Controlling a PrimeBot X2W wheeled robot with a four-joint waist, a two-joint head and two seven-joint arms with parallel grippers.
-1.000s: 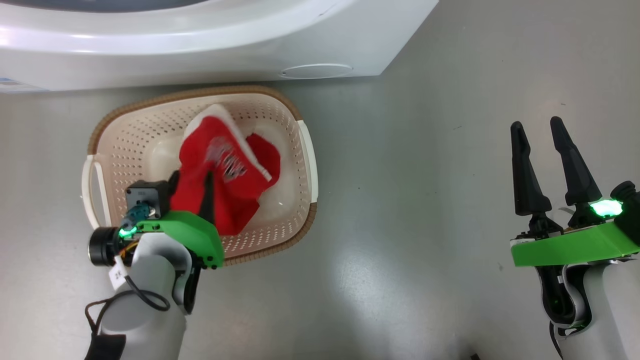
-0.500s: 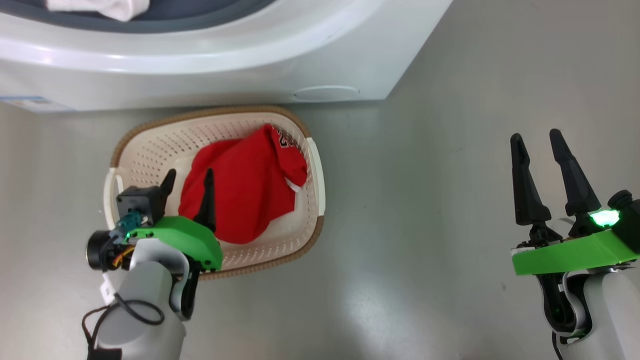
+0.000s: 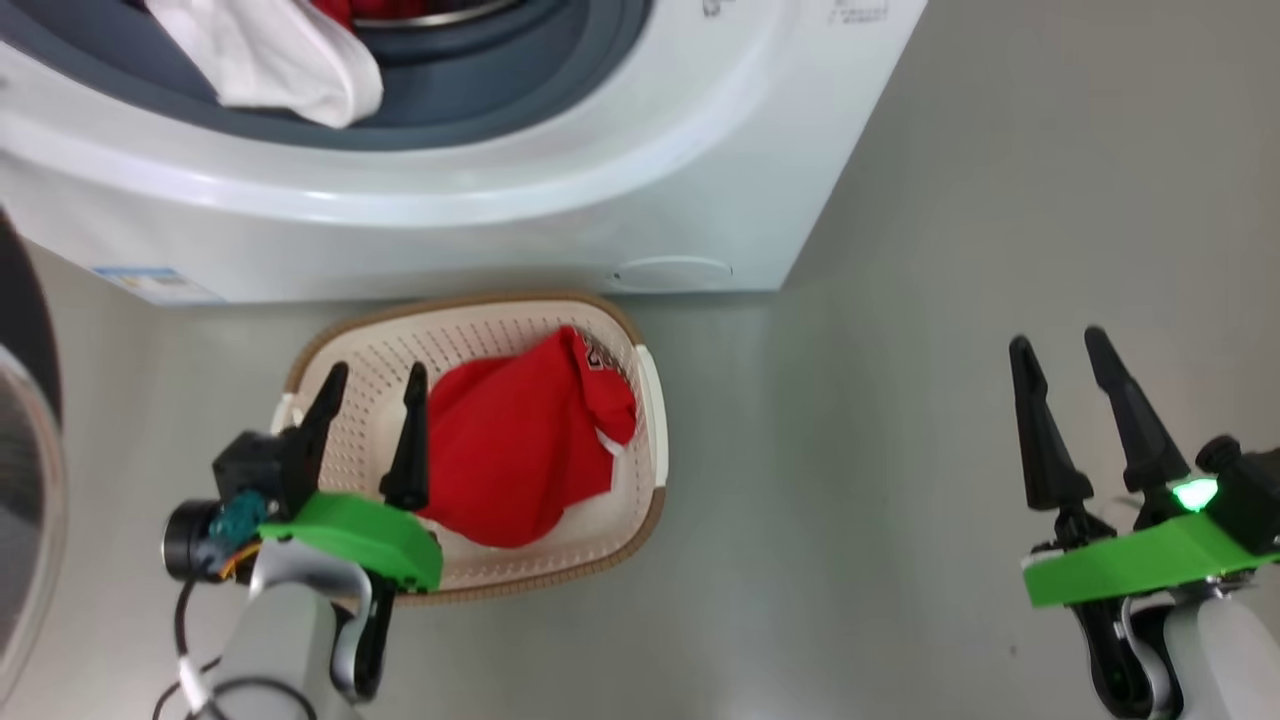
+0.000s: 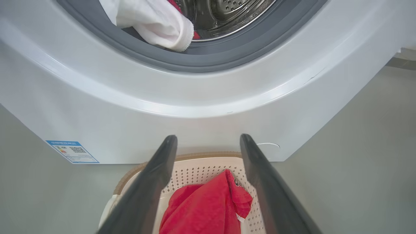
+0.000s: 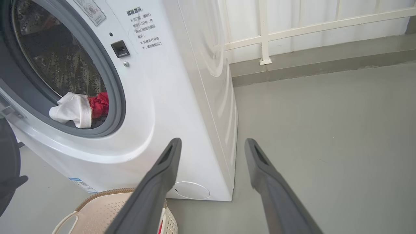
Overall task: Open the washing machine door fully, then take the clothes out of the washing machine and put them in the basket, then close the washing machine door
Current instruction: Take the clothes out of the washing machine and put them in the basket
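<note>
Released since a second ago, the red garment (image 3: 510, 450) now lies crumpled in the cream basket (image 3: 450, 302), whose long axis runs roughly along the washing machine (image 3: 500, 230) front. The left tool (image 3: 377, 370) hangs above the basket and the right tool (image 3: 1057, 340) well aside over the floor (image 3: 880, 350), both spread wide and empty. A white cloth (image 3: 270, 60) drapes over the grey seal (image 3: 500, 110).

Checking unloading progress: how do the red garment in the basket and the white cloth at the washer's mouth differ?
The red garment lies heaped in the basket; the white cloth drapes over the grey seal of the washing machine. The red garment carries white trim and print; the white cloth is plain. Both are soft and crumpled.
</note>
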